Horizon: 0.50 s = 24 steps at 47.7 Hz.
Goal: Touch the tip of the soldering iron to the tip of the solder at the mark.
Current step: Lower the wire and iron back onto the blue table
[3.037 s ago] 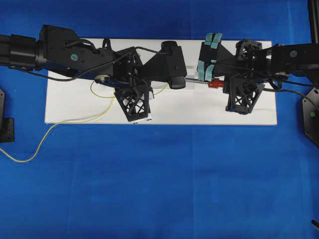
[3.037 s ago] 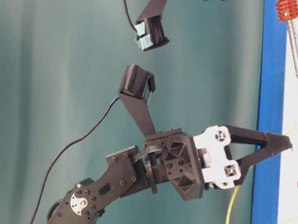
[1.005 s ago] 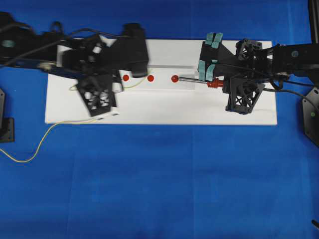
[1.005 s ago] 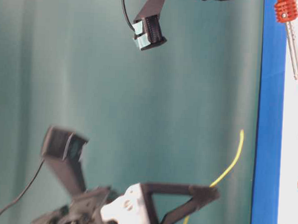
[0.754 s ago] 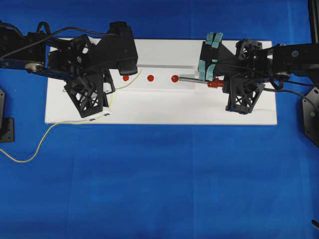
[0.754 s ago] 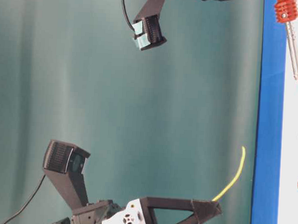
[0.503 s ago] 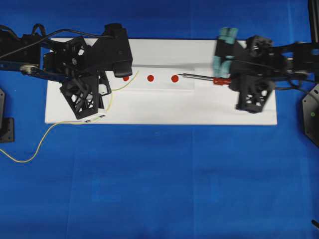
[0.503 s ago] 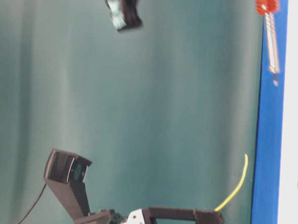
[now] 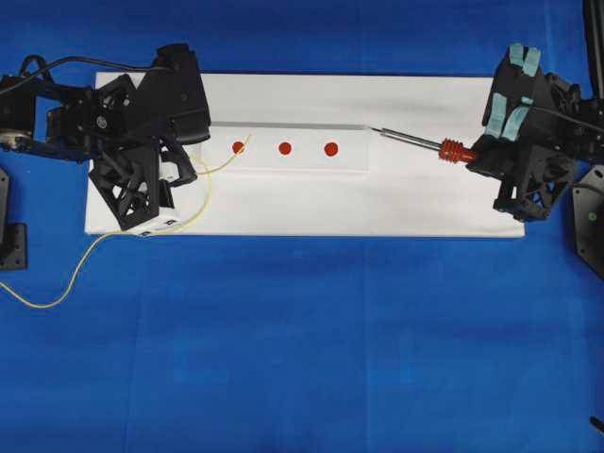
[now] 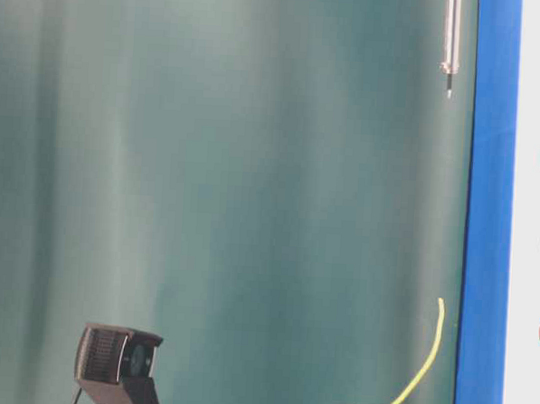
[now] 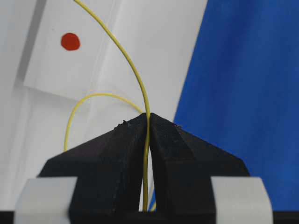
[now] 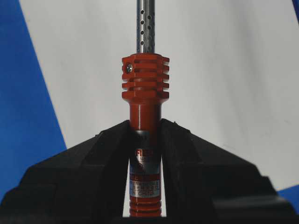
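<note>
Two claws hold their tools apart above the white board point(image 9: 311, 203).
The left claw point(image 11: 148, 122) pinches the solder point(image 11: 131, 70); the right claw point(image 12: 145, 128) clamps the soldering iron point(image 12: 145, 102).

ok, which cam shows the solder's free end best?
Overhead exterior: the solder runs from the left gripper to its free end beside the leftmost red dot. Table-level shows that end raised above the board. Left wrist crops the end off; right wrist misses it.
</note>
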Motion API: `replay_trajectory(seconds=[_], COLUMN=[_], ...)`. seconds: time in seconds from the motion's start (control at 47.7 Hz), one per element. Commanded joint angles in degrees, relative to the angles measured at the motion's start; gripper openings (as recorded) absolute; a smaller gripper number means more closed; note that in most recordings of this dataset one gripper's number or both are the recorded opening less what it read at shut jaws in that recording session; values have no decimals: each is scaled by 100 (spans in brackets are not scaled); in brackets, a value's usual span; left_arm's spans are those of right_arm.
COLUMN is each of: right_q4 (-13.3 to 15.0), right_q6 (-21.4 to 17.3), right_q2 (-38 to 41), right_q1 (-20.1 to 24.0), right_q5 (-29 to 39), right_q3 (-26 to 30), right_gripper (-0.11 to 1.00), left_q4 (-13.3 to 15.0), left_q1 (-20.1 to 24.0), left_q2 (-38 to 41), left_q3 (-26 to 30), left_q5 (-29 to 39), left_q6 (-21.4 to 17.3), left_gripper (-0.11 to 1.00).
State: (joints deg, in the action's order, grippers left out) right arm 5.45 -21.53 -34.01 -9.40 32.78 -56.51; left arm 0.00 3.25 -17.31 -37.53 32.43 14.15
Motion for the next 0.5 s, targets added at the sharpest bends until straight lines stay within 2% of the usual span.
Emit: replay_trajectory(seconds=[0.0, 0.105, 0.209, 0.482], right_q4=[-26, -79, -79, -62], right_q6=[-62, -167, -264, -527], right_q2=[-26, -44, -35, 360], right_q1=[44, 334, 844, 2127], right_q5=[-132, -167, -290, -1397], right_q3=[105, 211, 325, 378], right_gripper=[6, 6, 6, 6], left_q4=[-18, -18, -18, -18], left_q1=[-185, -536, -1037, -2250], left_q2=[-88, -88, -114, -88], left_q3=[44, 18, -53, -598], left_q5=[-114, -158, -387, -1556], left_q6=[62, 185, 413, 870], left_gripper=[1, 1, 1, 1])
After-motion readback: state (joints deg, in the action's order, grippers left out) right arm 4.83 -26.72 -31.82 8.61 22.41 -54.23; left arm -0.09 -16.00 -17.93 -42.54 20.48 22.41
